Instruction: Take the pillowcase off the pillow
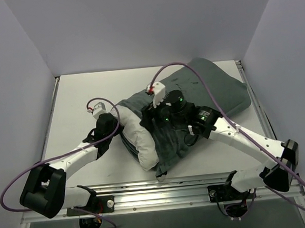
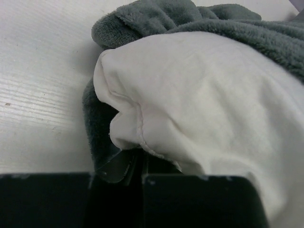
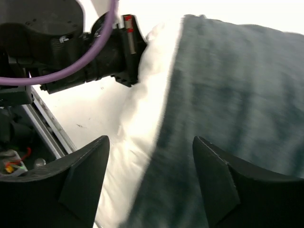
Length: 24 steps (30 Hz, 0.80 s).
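Your right claw (image 3: 149, 142), jaws apart, over the pillowcase (image 3: 228, 95), which trails far-right off the pillow (image 2: 199, 95); your left claw (image 2: 140, 166), pressed together, at its bared near-left end.

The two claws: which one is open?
The right gripper, jaws spread wide over the pillowcase; the left gripper is pinched shut on an edge of the pillow.

The left gripper (image 2: 138, 167) was clamped shut, its arm stretched forward; the right gripper (image 3: 149, 145) hung with jaws spread wide.
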Each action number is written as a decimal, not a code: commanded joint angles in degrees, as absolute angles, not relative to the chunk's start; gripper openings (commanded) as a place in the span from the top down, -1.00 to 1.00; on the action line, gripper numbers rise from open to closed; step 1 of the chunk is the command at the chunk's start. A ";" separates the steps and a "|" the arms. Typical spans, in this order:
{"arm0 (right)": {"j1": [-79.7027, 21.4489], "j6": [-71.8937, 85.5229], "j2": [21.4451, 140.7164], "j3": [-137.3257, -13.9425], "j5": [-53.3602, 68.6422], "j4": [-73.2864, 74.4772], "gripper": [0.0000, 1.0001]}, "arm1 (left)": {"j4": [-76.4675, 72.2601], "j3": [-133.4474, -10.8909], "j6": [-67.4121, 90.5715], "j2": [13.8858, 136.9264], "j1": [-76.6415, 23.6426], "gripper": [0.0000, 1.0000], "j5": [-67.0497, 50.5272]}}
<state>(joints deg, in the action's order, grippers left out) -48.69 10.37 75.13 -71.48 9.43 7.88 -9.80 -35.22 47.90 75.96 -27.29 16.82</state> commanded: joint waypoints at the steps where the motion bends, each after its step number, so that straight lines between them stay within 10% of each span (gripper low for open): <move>1: -57.20 3.89 79.69 -76.37 -6.21 10.10 -0.33 | -18.46 -33.40 47.20 72.25 -28.04 0.90 13.54; 15: -70.23 -7.47 97.82 -78.49 -37.78 8.62 -0.89 | -15.91 -31.03 43.77 66.88 -27.69 0.89 11.51; 24: -64.62 -5.19 103.09 -72.95 -43.14 10.63 -0.83 | -13.28 -32.17 44.03 68.12 -26.98 0.89 12.13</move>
